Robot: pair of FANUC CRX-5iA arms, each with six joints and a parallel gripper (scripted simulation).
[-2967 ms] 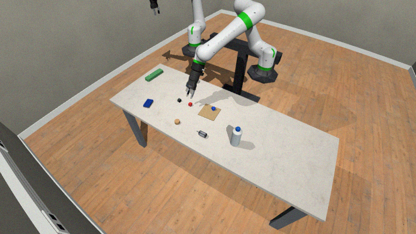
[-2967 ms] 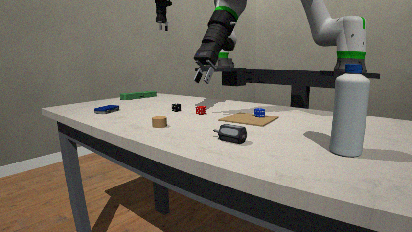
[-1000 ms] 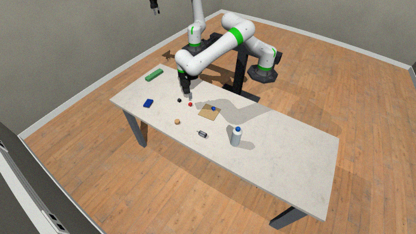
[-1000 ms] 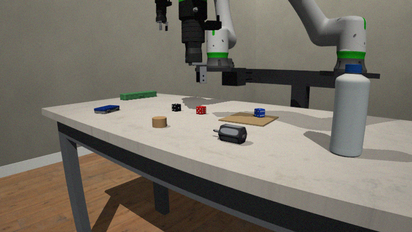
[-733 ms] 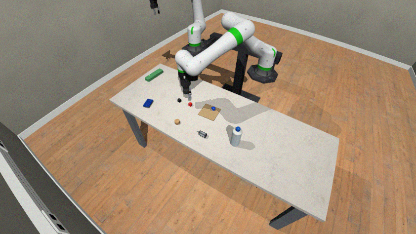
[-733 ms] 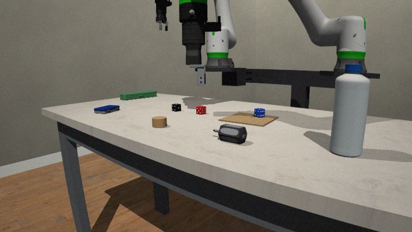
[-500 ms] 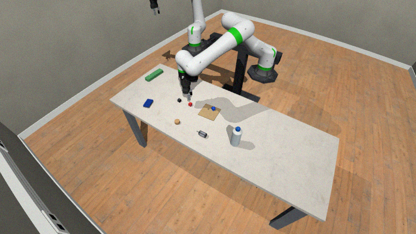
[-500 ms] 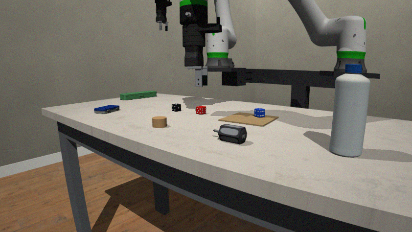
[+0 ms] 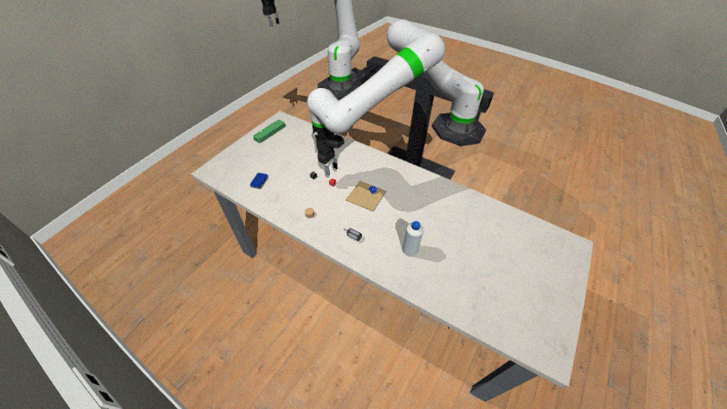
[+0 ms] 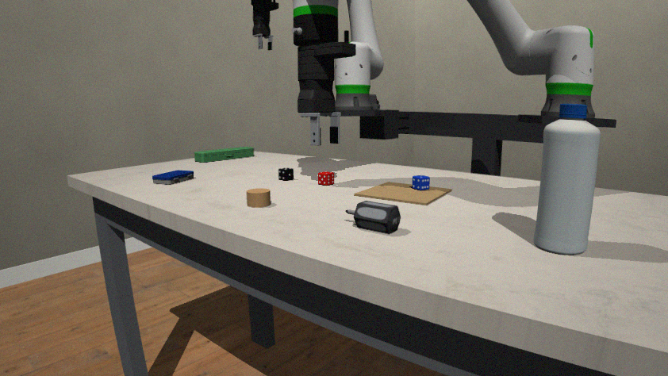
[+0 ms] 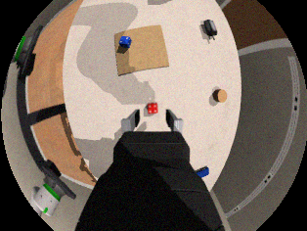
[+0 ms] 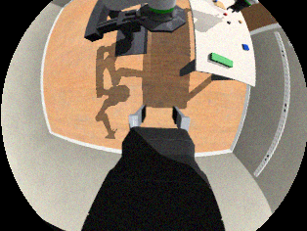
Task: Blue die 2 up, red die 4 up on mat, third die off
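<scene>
The red die [image 9: 331,182] [image 10: 325,178] [image 11: 153,108] sits flat on the table, off the mat; its top seems to show four pips in the left wrist view. The blue die [image 9: 372,190] [image 10: 420,182] [image 11: 125,42] sits on the tan mat [image 9: 362,200] [image 10: 392,193] [image 11: 147,59], near one edge; its top number is too small to read surely. The black die [image 9: 312,175] [image 10: 286,174] stands off the mat, beside the red one. My left gripper [image 9: 331,170] [image 10: 324,143] [image 11: 153,115] is open and empty above the red die. My right gripper [image 9: 274,22] [image 10: 265,47] [image 12: 158,111] is open, high and away from the table.
A white bottle [image 9: 412,241] [image 10: 567,186] stands upright beyond the mat. A dark grey object [image 9: 354,234] [image 10: 377,216], a wooden cylinder [image 9: 309,212] [image 10: 258,197], a blue object [image 9: 258,180] [image 10: 173,177] and a green case [image 9: 269,130] [image 10: 224,154] lie around the dice.
</scene>
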